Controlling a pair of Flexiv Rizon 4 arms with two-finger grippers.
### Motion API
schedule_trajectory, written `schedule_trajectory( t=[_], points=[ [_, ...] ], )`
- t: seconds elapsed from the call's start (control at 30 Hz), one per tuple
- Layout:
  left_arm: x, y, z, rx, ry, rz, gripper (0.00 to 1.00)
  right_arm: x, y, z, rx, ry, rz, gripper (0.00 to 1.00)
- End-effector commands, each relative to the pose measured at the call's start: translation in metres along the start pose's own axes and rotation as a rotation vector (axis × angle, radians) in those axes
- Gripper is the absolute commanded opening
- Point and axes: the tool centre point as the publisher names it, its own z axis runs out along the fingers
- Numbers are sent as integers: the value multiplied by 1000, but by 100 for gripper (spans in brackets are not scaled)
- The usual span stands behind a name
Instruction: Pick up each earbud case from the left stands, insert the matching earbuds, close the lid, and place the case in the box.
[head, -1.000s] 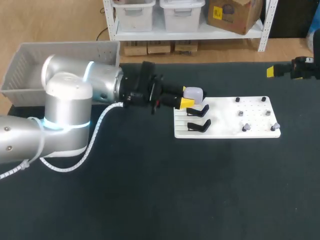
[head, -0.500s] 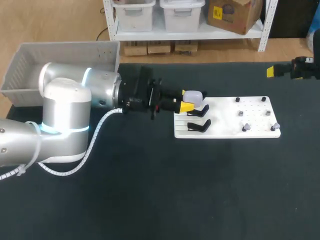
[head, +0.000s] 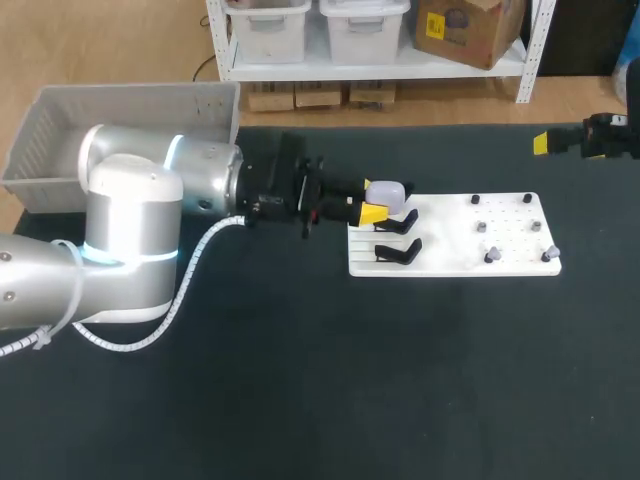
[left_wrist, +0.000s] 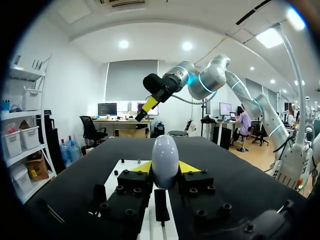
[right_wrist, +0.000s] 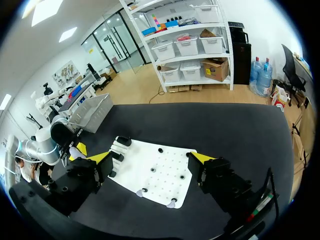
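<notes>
Nearest on the dark worktop (head: 300, 400) lies a white board (head: 450, 264). Two black stands (head: 398, 250) sit empty at its left end. Small grey pieces (head: 490, 256) dot its right half; they are probably the earbuds, though they are too small to be sure.

Just past those stands, the left fingers (head: 372, 211) are closed narrowly on a pale, rounded case (head: 388, 190), one yellow tip on each side. In the left wrist view the case (left_wrist: 165, 157) stands upright between the tips, with a black stand piece below it. It is not resting on that piece but hanging above it.

The step in hand looks like holding the case still in the air for the right hand to open its lid. To do it well:

- Keep it up clear of the board, so the two stands beside it are not knocked.
- Keep the hold firm but not crushing, since the shell looks smooth and curved and could squirt out or twist.
- Keep it upright, so the lid ends up where it can be opened for the earbuds.

Farther off, at the worktop's far right edge, the right fingers (head: 541, 143) are spread wide and hold nothing, well apart from the board. At the far left corner stands the grey box (head: 130, 92).
</notes>
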Motion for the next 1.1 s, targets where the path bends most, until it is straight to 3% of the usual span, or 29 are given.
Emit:
schedule_trajectory(
  t=[0.03,0.27,0.5,0.9,1.1],
  points=[
    [1,0,0,-1,-3,2,0,3,11,-6,-17,-17,1,100],
    [1,0,0,-1,-3,2,0,28,69,-23,-81,-58,-75,100],
    [1,0,0,-1,-3,2,0,44,127,-23,-100,-25,-170,100],
    [1,0,0,-1,-3,2,0,68,187,15,-143,102,-208,100],
    [1,0,0,-1,-3,2,0,69,199,38,-174,128,-209,100]
  ],
)
